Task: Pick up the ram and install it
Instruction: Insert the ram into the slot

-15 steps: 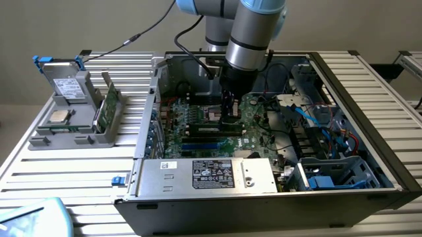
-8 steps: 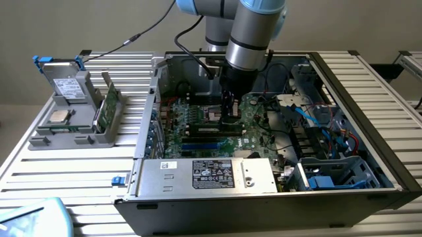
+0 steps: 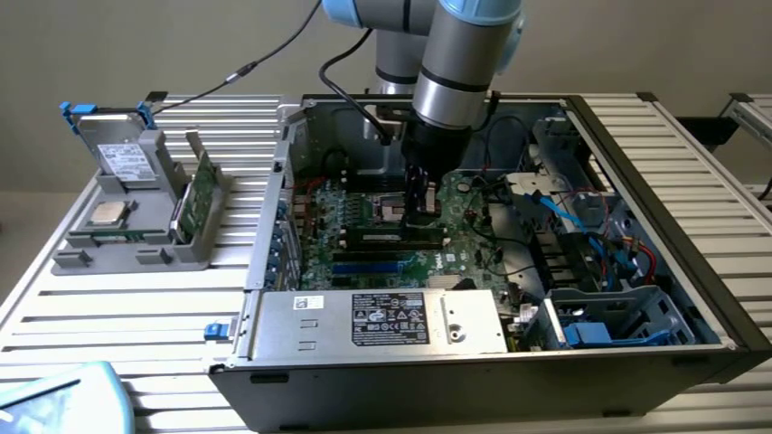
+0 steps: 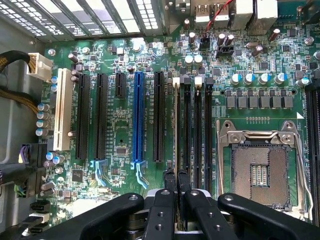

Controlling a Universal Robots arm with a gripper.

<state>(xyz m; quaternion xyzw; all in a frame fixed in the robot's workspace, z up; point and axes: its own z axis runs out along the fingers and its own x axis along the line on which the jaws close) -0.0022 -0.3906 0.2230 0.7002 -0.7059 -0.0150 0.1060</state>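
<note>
Matte black gripper [image 4: 176, 182] pinches the thin ram [image 4: 176, 125] edge-on over glossy green motherboard [image 4: 120, 125].

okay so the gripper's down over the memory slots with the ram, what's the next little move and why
Probably a short, straight push down. In the wrist view the gripper is shut on the ram, which stands on edge in line with a memory slot beside the empty processor socket. In the exterior view the gripper is low over the motherboard. Whether the ram is fully seated I cannot tell.

green motherboard [image 4: 125, 130], blue slot [image 4: 138, 117], black jaws
</note>
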